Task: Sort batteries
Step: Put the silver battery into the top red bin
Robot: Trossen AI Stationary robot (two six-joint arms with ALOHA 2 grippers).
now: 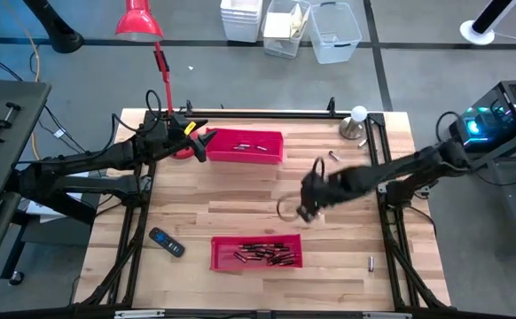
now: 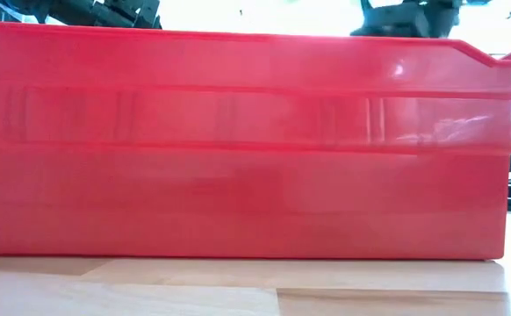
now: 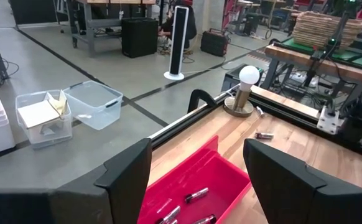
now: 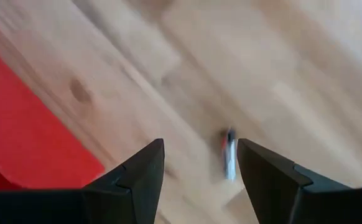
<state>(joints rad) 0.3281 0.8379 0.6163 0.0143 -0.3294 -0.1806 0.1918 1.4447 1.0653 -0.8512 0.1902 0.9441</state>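
The right gripper (image 4: 196, 180) hangs over the middle of the wooden table (image 1: 240, 204), its fingers spread apart and holding nothing. Between them, lying on the wood, is a single battery (image 4: 229, 155) with a silvery body and a red end. More batteries rest in the near red tray (image 1: 256, 252) and a few in the far red tray (image 1: 245, 146); loose ones lie near the lamp bulb base (image 1: 354, 124) and at the table's right edge (image 1: 371, 263). The left gripper (image 3: 193, 180) waits above the far red tray, fingers spread and empty.

Each battery is likely rigid, smooth and heavy for its size. As a cylinder it will probably roll if nudged from the side. The soundest hold is across the body at mid-length, with the fingers square to the long axis, so that the pads close on the curved flanks rather than the ends.
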